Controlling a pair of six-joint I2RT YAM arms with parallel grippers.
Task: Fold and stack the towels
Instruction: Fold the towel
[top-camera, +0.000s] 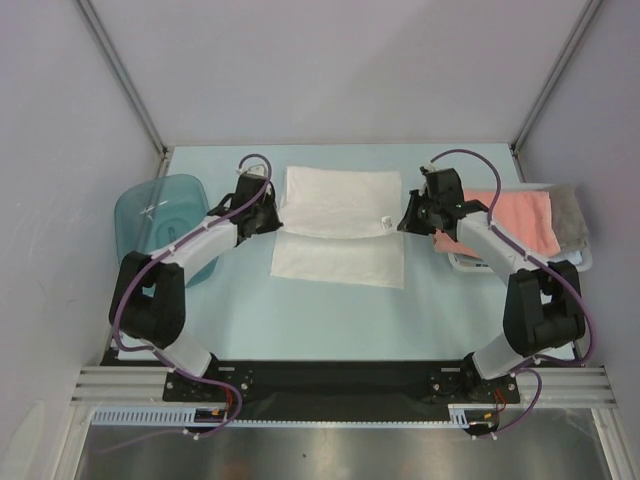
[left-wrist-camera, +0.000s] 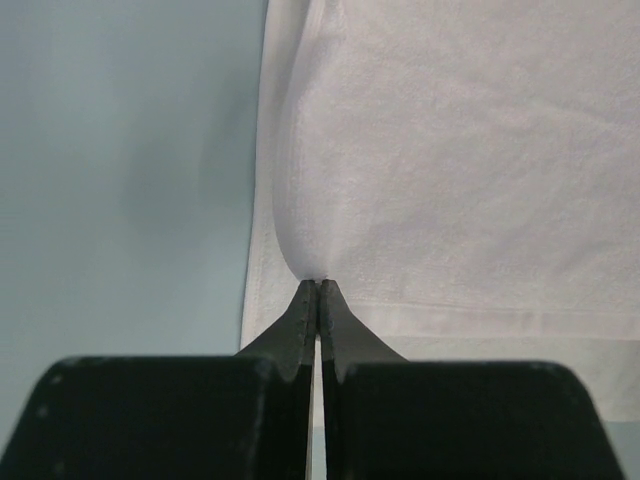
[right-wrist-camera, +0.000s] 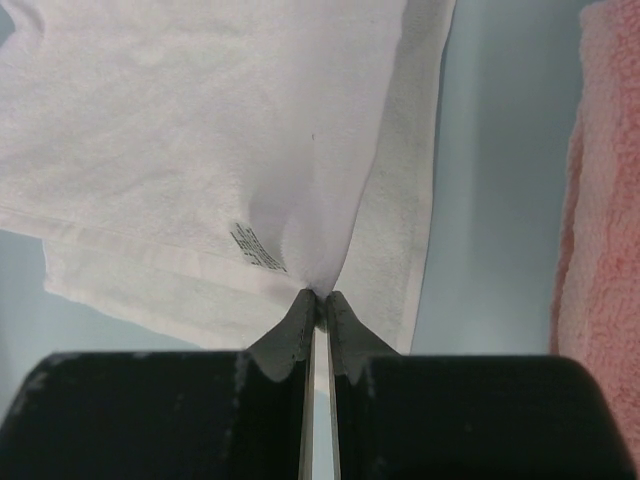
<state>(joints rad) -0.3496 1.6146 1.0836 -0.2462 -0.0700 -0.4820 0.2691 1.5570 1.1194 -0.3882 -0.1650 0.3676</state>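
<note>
A white towel (top-camera: 338, 222) lies in the middle of the table, its far half lifted and folded toward the near half. My left gripper (top-camera: 270, 213) is shut on the towel's left corner; in the left wrist view (left-wrist-camera: 318, 284) the cloth (left-wrist-camera: 450, 150) bunches at the tips. My right gripper (top-camera: 408, 222) is shut on the right corner by the printed label (right-wrist-camera: 258, 248), as the right wrist view (right-wrist-camera: 322, 294) shows. A salmon-pink towel (top-camera: 515, 220) and a grey towel (top-camera: 568, 215) lie at the right. The light blue towel is out of view.
A translucent blue tub (top-camera: 160, 215) stands at the left, beside my left arm. A white basket (top-camera: 468, 264) under the pink and grey towels sits at the right, under my right arm. White walls enclose the table.
</note>
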